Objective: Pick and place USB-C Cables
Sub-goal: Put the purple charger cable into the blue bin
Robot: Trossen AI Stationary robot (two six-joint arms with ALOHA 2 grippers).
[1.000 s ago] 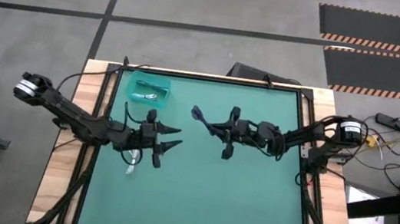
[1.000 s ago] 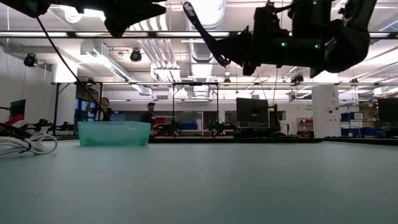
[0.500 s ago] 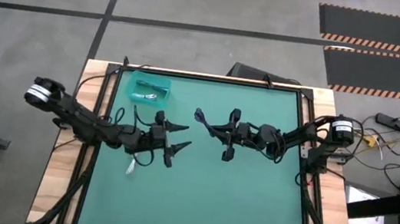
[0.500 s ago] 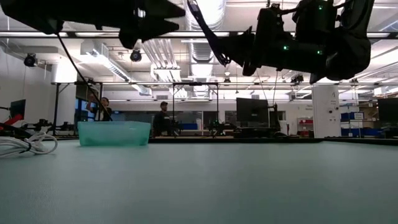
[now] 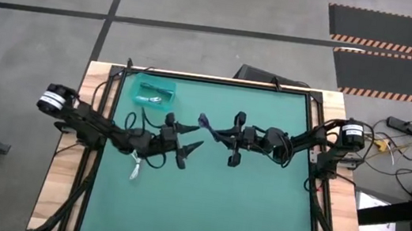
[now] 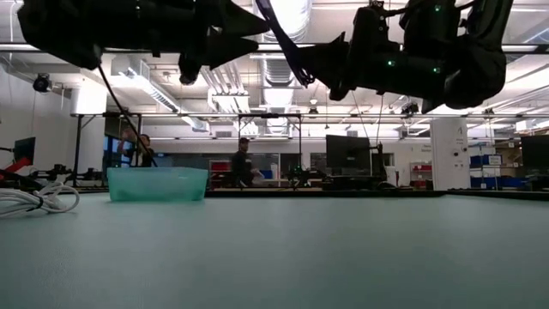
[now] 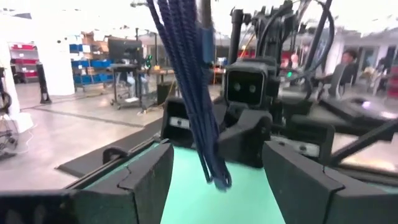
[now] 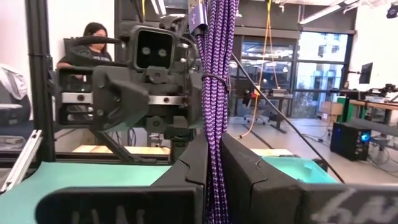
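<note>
Purple braided cable (image 8: pixel 216 93) clamped upright between the right gripper's (image 5: pixel 224 131) two dark fingers (image 8: pixel 186 163), filling the middle of the right wrist view and rising past the fingertips. Seen from the left wrist as a dark blue bundle (image 7: pixel 189 87) hanging in the gap ahead of the left gripper (image 5: pixel 190 147), whose fingers (image 7: pixel 146 177) stand spread wide with nothing between them, just short of the cable and not touching it. From above, both grippers meeting tip to tip over the middle of the green table (image 5: pixel 256 218), the held cable's end (image 5: pixel 204 120) poking out between them, raised off the surface. Nearer the left edge, a white cable bundle (image 5: pixel 135 171) lying on the mat beside the left arm, showing at table height as pale loops (image 6: pixel 34 202). Farther back, toward the far left corner, a translucent teal tray (image 5: pixel 168 90) holding at least one more bundle (image 5: pixel 152 99), colour hard to tell; the tray's wall (image 6: pixel 157 184) plain in the low view. Beyond the table, a workshop with desks and monitors and a person (image 6: pixel 245 161) standing far off. White lettering on the right gripper's fingers.
</note>
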